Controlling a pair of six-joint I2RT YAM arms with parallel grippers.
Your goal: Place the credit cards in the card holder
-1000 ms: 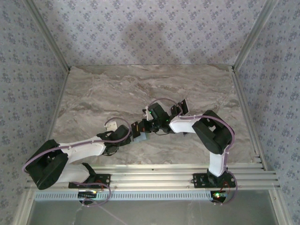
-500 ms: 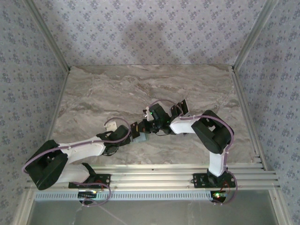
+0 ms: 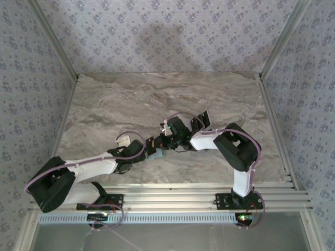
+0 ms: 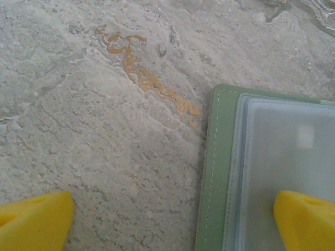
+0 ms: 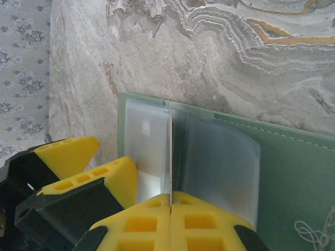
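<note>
**Note-taker:** Arm pose, overhead view?

**Me:** My left arm [image 3: 94, 167] leaves its base at lower left. Its white forearm runs right and slightly up toward the middle of the frame. My right arm [image 3: 238, 151] rises from the lower-right base to a black elbow at right, then folds back leftward. Both wrists meet just below centre, low over the marble table [image 4: 104, 104].

**Note-taker:** Left end effector?

**Me:** My left gripper [image 4: 170, 222] has its jaws wide apart and grips nothing. In its wrist view one yellow tip sits at lower left over bare table. The other sits at lower right over the clear sleeves [image 4: 282, 151].

**Note-taker:** Where is the card holder?

**Me:** The card holder [image 4: 212, 172] lies flat and opened on the table, green border outward. It fills the right half of the left wrist view. Overhead it is the small patch just below centre, between my two grippers.

**Note-taker:** Right end effector?

**Me:** My right gripper [image 5: 170, 225] is closed together on a credit card [image 5: 170, 151]. The card is seen edge-on, as a thin line running up from my pads at bottom centre. Its far end stands over the sleeves. I cannot tell whether it is inside a pocket.

**Note-taker:** Anything else?

**Me:** The other credit cards [image 3: 203, 119] are dark shapes up and right of centre overhead. They lie beside my right forearm, apart from the holder.
</note>
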